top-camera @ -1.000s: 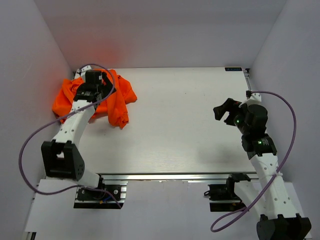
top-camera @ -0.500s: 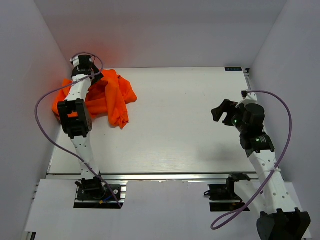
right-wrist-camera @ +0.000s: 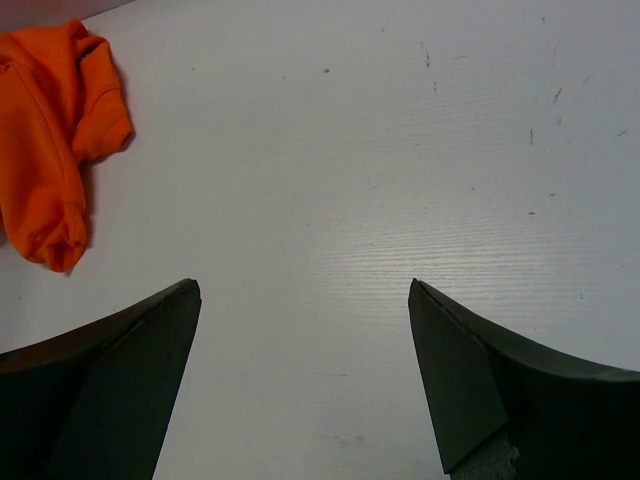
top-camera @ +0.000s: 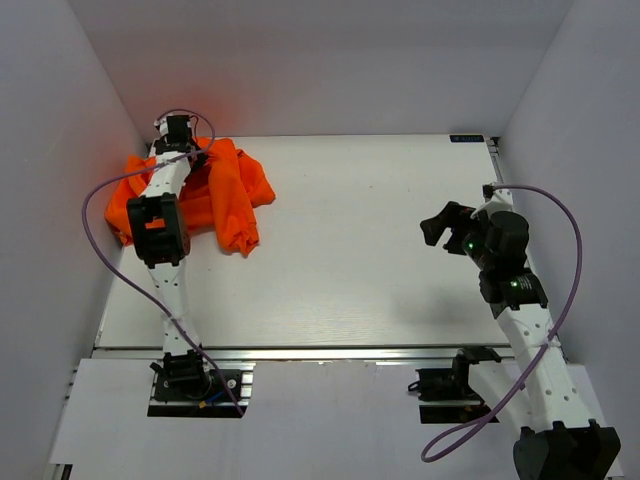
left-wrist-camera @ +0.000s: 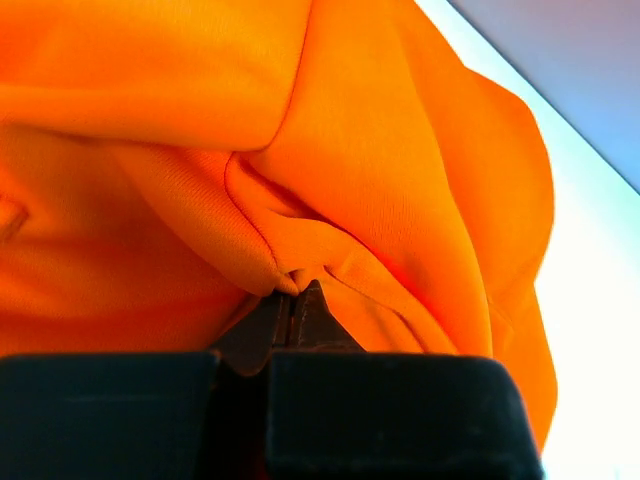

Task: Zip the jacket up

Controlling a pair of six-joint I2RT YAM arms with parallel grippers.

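Between closed left jaws, pinched fold of jacket (left-wrist-camera: 390, 170)

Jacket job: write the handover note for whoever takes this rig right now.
Left gripper: shut, pinching a fold of the jacket.
Right gripper: open, empty, above bare table on the right side.
Jacket: bunched in a heap at the table's far left corner; zipper not visible in any view.
Done: a grip on the fabric, nothing zipped.
Left: probably pull the jacket to the middle, spread it flat, find the zipper, close it.
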